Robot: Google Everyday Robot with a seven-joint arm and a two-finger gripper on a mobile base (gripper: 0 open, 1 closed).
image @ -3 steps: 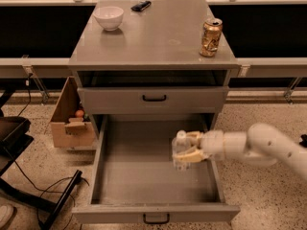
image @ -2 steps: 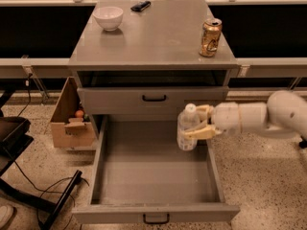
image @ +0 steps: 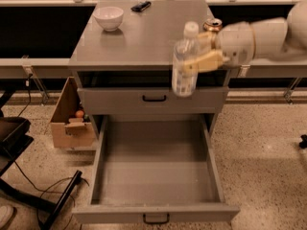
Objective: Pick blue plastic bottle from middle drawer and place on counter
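My gripper (image: 197,56) is shut on the blue plastic bottle (image: 184,65), a clear bottle with a white cap. It holds the bottle upright in the air at the counter's front right edge, above the upper drawer. The arm reaches in from the right. The middle drawer (image: 156,176) stands pulled wide open below, with nothing in it. The counter (image: 144,37) is the flat grey top of the cabinet.
A gold drink can (image: 213,24) stands on the counter's right side, partly hidden behind my gripper. A white bowl (image: 108,17) and a small black object (image: 140,5) sit at the back left. A cardboard box (image: 71,119) stands on the floor left of the cabinet.
The gripper has lifted the bottle out of the middle drawer, up to the height of the counter's front edge.
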